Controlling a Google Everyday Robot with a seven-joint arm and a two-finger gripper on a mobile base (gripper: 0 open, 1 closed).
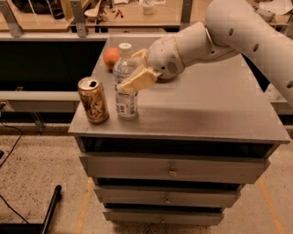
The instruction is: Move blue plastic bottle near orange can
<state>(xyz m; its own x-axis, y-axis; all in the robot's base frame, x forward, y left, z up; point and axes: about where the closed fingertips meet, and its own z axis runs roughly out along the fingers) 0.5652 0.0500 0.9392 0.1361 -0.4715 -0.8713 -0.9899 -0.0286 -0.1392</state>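
Note:
The blue plastic bottle (126, 101), clear with a white cap and a white-blue label, stands upright on the left part of the grey cabinet top (206, 109). The orange can (93, 100), tan with dark scribbles and a silver top, stands just to its left with a small gap between them. My gripper (128, 71) reaches in from the right and is opening around the bottle's middle. One tan finger (135, 81) lies across its front and the other is behind it.
A round orange fruit (111, 58) sits behind the bottle near the cabinet's back left corner. The cabinet has several drawers (171, 169) below. The can is close to the front left edge. A bench with clutter (137, 11) stands behind.

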